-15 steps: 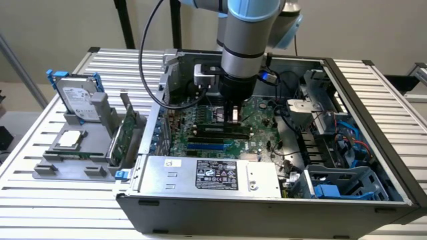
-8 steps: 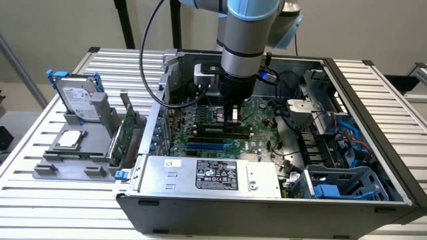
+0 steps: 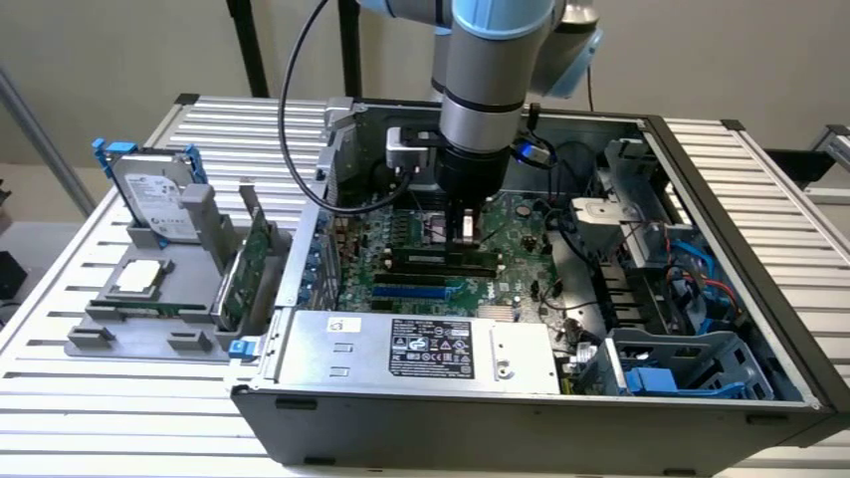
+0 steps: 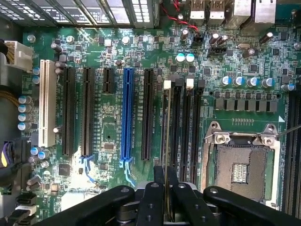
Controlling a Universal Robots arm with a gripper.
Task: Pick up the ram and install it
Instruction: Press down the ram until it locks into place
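Jaws (image 4: 165,197) clamped on the ram (image 4: 166,141), edge-on over the memory slots (image 4: 181,122) mid-motherboard | risk I see: slight tilt or offset jams it against slot latches.

A robotics lab bench: slatted aluminium table (image 3: 743,179), opened PC case (image 3: 531,398), grey parts fixture (image 3: 146,329).

My hand (image 4: 165,197) was black, closed on the thin ram (image 4: 166,141), edge-on and greenish-gold. The motherboard (image 4: 113,61) under it was green, with one blue slot (image 4: 126,113) among black ones and a white slot (image 4: 46,103). The computer case (image 3: 531,418) was dark grey.
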